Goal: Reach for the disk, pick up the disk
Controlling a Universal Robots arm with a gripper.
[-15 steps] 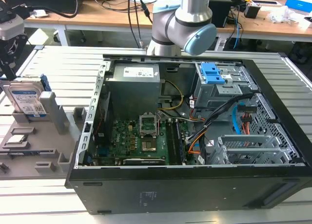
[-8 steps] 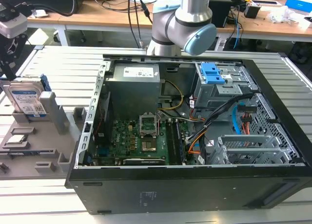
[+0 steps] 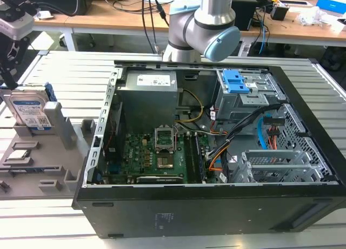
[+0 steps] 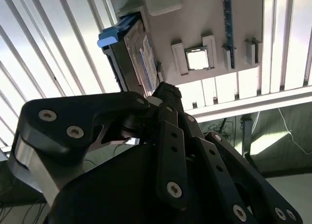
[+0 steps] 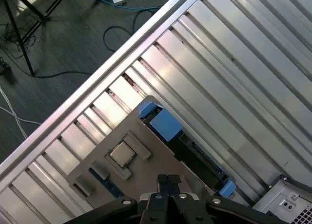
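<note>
End effector (image 5: 168, 180): closed, empty, near your disk (image 3: 30, 109).
Disk: upright in holder (image 3: 64, 131); rigid, likely dense, shock-sensitive.
Hold: grip its flat faces.

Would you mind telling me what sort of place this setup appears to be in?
Most likely a robotics lab or workshop: an opened desktop computer case lies on a slatted metal table, a robot arm stands beyond it, and cable-strewn desks fill the background.

Robotics lab or electronics workshop.
A robot arm (image 3: 208, 21) stands behind an opened computer case (image 3: 205, 211) on a slatted metal worktop (image 3: 65, 70); cluttered wooden desks (image 3: 292, 31) and trailing cables (image 3: 145, 21) lie beyond.
</note>
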